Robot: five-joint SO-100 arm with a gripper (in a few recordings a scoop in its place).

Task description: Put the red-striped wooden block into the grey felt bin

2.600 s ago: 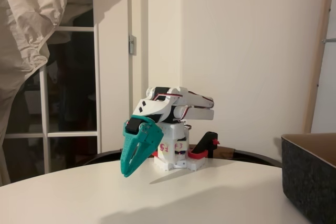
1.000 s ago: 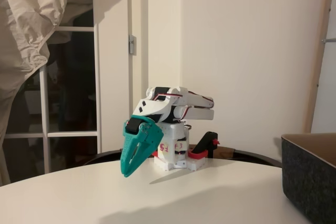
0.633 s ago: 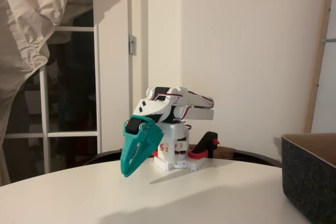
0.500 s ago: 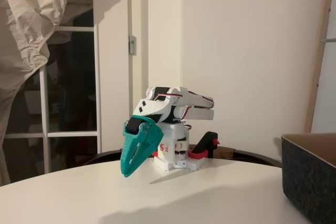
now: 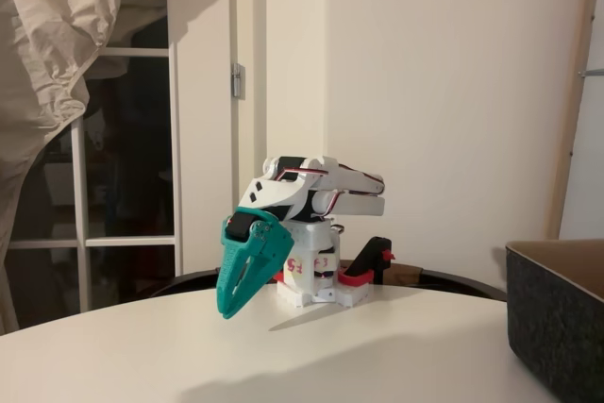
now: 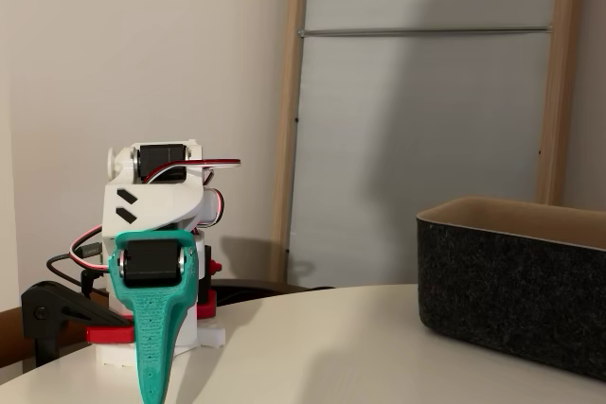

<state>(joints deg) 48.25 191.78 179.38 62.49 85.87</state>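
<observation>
Nothing has moved: arm (image 5: 316, 186) folded over its base, teal gripper (image 5: 229, 309) pointing slightly down just above the table (image 5: 311, 356), jaws closed on nothing. Bin (image 6: 516, 281) sits at right; block's whereabouts can't be told.

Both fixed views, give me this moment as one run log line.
arm folded at base | gripper shut, pointing slightly down above table | grey felt bin on table, apart from gripper | holding nothing

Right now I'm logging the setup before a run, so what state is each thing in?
Gripper: shut, holding nothing, pointing slightly down just above the table.
Arm: folded over its base.
Bin: upright on the table, open top; inside hidden.
Clamp: at the arm's base.
</observation>
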